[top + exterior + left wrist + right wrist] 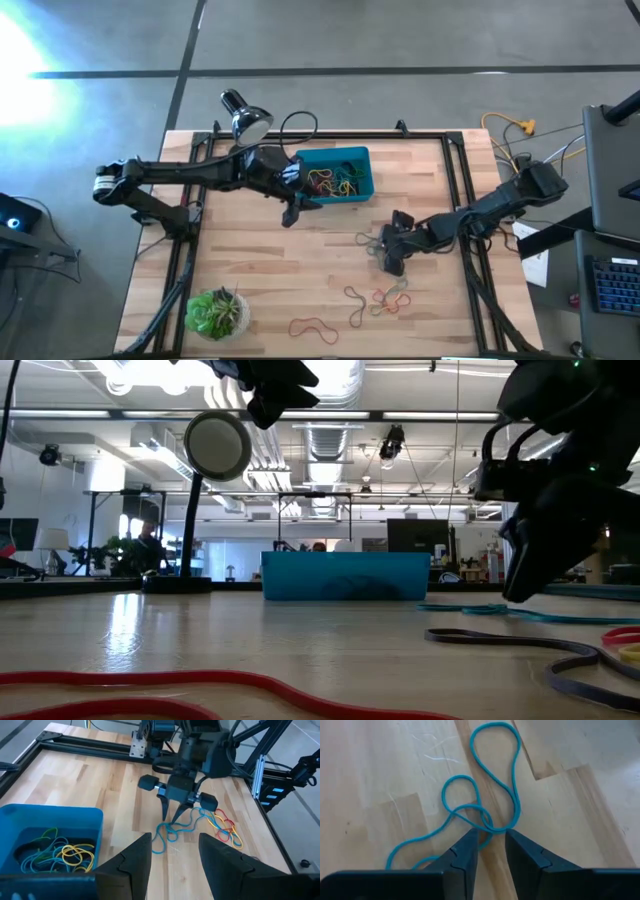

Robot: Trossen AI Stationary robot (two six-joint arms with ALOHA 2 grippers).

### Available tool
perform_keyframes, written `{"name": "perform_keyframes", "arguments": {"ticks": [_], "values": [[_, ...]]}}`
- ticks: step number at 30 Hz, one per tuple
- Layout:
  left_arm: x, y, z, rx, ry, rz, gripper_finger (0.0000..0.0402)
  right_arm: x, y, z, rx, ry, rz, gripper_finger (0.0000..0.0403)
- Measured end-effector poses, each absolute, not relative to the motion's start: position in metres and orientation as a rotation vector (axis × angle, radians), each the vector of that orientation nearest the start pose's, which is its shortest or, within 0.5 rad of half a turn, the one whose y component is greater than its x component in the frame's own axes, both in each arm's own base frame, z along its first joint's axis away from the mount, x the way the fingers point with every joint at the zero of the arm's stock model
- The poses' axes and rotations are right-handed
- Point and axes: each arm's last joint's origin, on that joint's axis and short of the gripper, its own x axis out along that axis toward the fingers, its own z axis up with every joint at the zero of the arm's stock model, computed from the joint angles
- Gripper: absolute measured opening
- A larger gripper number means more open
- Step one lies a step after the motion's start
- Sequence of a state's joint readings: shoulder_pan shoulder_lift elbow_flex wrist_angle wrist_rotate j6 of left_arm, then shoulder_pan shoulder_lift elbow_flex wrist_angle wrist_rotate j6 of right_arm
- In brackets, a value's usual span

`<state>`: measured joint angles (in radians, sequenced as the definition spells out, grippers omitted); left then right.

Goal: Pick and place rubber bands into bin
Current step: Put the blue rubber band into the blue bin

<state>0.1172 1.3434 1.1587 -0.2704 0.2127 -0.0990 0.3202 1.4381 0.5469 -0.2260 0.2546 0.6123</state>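
Right gripper (pixel 490 845): fingers slightly apart, straddling blue rubber band (pixel 492 780) on table (pixel 270 270).
Left gripper (pixel 172 855): fingers apart, empty, beside bin (pixel 362 158).

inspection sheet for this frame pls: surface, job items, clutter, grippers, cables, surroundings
Surface: wooden table, dark frame rails along its edges.
Job's things: teal bin at the far side, several coloured rubber bands inside; blue band loose on the wood at the right gripper; tangle of bands and a red band near the front edge.
Clutter: desk lamp at the far left, small potted plant at the front left corner.
Grippers: left gripper open, empty, beside the bin; right gripper down on the blue band, fingers slightly apart astride it.
Cables: yellow and other cables off the far right corner.
Surroundings: concrete floor, keyboard at right.
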Motion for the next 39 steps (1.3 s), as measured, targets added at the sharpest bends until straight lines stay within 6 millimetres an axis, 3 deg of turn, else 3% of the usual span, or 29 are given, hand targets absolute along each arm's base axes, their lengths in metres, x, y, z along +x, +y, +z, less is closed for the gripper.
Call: {"name": "perform_keyframes", "arguments": {"ticks": [9,20,26,39], "values": [[0.297,0.028,0.333,-0.171,0.454,-0.074,0.0148,0.219,0.062,0.128,0.257,1.022,-0.288,0.0086],[0.297,0.028,0.333,-0.171,0.454,-0.074,0.0148,0.224,0.043,0.129,0.295,1.01,-0.36,0.0077],[0.297,0.028,0.333,-0.171,0.454,-0.074,0.0148,0.229,0.044,0.131,0.277,0.975,-0.29,0.0086],[0.297,0.028,0.332,-0.171,0.453,-0.073,0.0148,0.22,0.041,0.12,0.262,1.0,-0.295,0.0084]]}}
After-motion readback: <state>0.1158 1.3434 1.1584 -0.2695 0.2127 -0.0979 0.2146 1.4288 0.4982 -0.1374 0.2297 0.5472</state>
